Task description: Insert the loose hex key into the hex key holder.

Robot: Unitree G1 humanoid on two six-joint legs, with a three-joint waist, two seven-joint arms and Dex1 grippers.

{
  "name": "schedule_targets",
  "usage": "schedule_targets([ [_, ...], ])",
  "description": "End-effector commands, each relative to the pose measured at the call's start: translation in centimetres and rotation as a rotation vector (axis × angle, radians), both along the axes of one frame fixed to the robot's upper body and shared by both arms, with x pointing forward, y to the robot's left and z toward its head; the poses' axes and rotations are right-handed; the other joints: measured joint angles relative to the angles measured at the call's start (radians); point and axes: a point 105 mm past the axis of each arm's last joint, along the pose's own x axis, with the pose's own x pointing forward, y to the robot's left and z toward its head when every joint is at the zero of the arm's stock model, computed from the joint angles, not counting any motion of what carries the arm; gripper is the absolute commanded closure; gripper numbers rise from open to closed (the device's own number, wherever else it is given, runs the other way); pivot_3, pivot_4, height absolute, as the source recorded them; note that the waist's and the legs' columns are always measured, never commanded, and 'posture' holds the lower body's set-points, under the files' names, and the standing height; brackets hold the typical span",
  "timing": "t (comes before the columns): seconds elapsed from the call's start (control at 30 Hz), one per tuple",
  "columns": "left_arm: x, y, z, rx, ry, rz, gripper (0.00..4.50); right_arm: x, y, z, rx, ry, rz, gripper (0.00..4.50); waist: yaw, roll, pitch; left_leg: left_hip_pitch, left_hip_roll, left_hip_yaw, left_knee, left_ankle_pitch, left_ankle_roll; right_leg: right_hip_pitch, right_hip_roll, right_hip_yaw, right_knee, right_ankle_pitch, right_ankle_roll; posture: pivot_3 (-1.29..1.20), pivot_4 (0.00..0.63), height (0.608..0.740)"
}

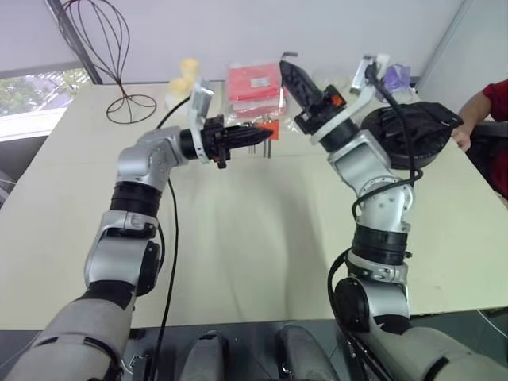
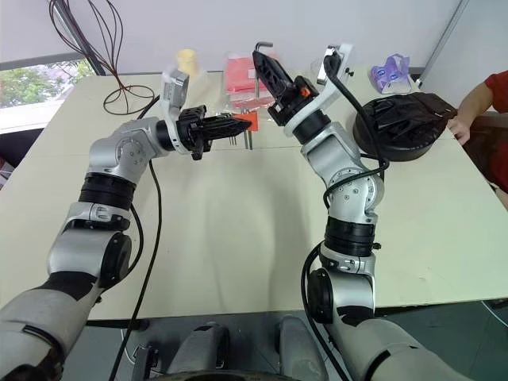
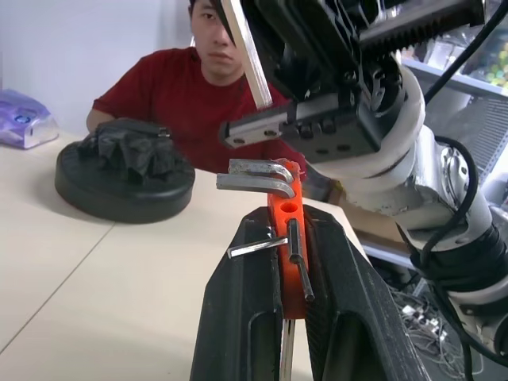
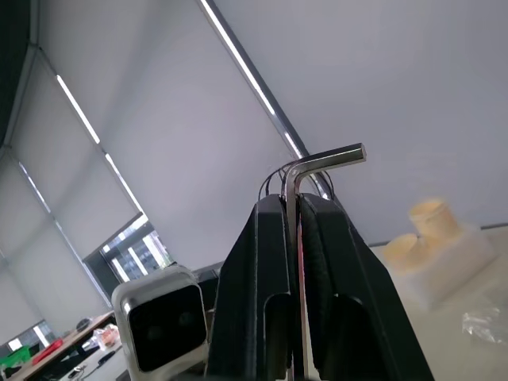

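Observation:
My left gripper (image 1: 258, 136) is raised above the table, points to the right and is shut on the orange-red hex key holder (image 3: 287, 238). Thin metal keys stick out of the holder. The holder also shows at the fingertips in the right eye view (image 2: 242, 121). My right gripper (image 2: 260, 57) is held up just right of it, tilted upward, and is shut on the loose hex key (image 4: 298, 178). The key's short bent end stands above the fingertips. The key's long shaft (image 3: 246, 55) hangs close above the holder, apart from it.
A flat red packet (image 1: 254, 83) and a yellow object (image 1: 188, 71) lie at the table's far edge. A black round disc with black cloth (image 1: 409, 131) sits at the right, near a person in a red shirt (image 1: 488, 103). A wire stand (image 1: 119, 55) rises far left.

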Motion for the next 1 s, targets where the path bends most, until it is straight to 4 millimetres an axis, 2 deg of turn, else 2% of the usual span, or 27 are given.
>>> schedule_targets([
  [0.03, 0.13, 0.11, 2.4, -0.036, -0.075, 0.017, 4.5, -1.24, 0.32, 1.34, -0.005, -0.081, 0.013, 4.44, 0.0, 0.0, 0.0, 0.0, 0.0, 0.0, 0.0, 0.0, 0.0, 0.0, 0.0, 0.0, 0.0, 0.0, 0.0, 0.0, 0.15, 0.74],
  [0.47, 0.2, 0.09, 2.52, -0.045, -0.066, 0.013, 4.5, -1.18, 0.51, 0.44, -0.01, -0.067, 0.011, 4.44, 0.0, 0.0, 0.001, 0.0, 0.0, 0.0, 0.0, 0.0, 0.0, 0.0, 0.0, 0.0, 0.0, 0.0, 0.0, 0.0, 0.15, 0.74],
  [0.73, 0.04, 0.32, 2.33, -0.039, -0.065, 0.011, 4.5, -0.5, -0.19, 0.49, -0.004, -0.062, -0.01, 4.44, 0.0, 0.0, 0.001, 0.0, 0.0, 0.0, 0.0, 0.0, 0.0, 0.0, 0.0, 0.0, 0.0, 0.0, 0.0, 0.0, 0.15, 0.74],
  [1.0, -0.05, 0.28, 2.08, -0.028, -0.071, 0.014, 4.5, -0.63, 0.18, 0.47, 0.001, -0.06, 0.0, 4.44, 0.0, 0.0, 0.001, 0.0, 0.0, 0.0, 0.0, 0.0, 0.0, 0.0, 0.0, 0.0, 0.0, 0.0, 0.0, 0.0, 0.15, 0.74],
])
